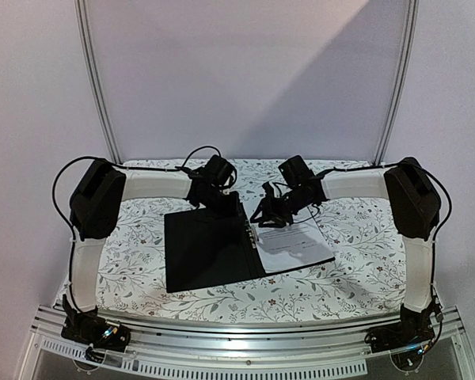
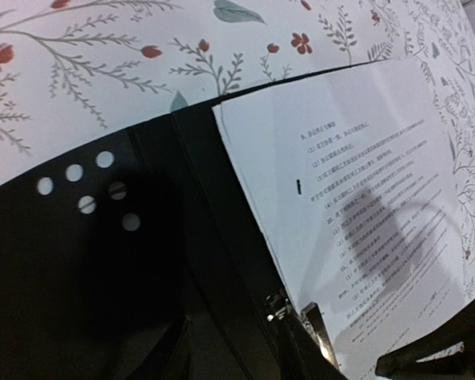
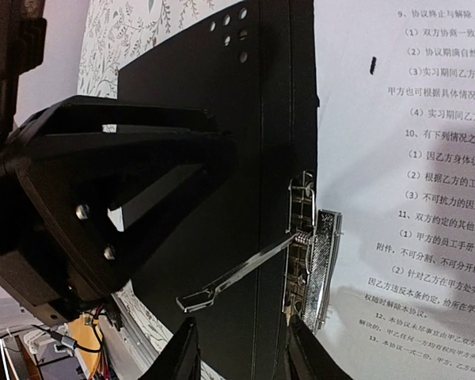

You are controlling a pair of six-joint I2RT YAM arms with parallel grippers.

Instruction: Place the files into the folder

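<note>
So the folder (image 1: 206,252) is lying wide open on the flowery table (image 1: 138,237), black inside facing up, pretty much dead center between the two arms. A white paper sheet (image 1: 297,245) with fine black text is sitting on the right half of it, with its left edge right up against the metal clip (image 1: 252,233) by the spine. In the right wrist view the clip's textured plate (image 3: 324,261) overlaps that edge of the sheet, and its thin lever (image 3: 237,277) sticks out across the spine toward the bare left half. I honestly can't tell if it's actually clamping the paper. The left half has a little cluster of round holes (image 2: 87,190) near its far edge. The right claw (image 3: 245,360) hangs just over the spine by the clip, with its fingers a narrow gap apart and nothing between them. The left claw (image 1: 224,201) is at the folder's far edge, black on black, and it's partly open.
</note>
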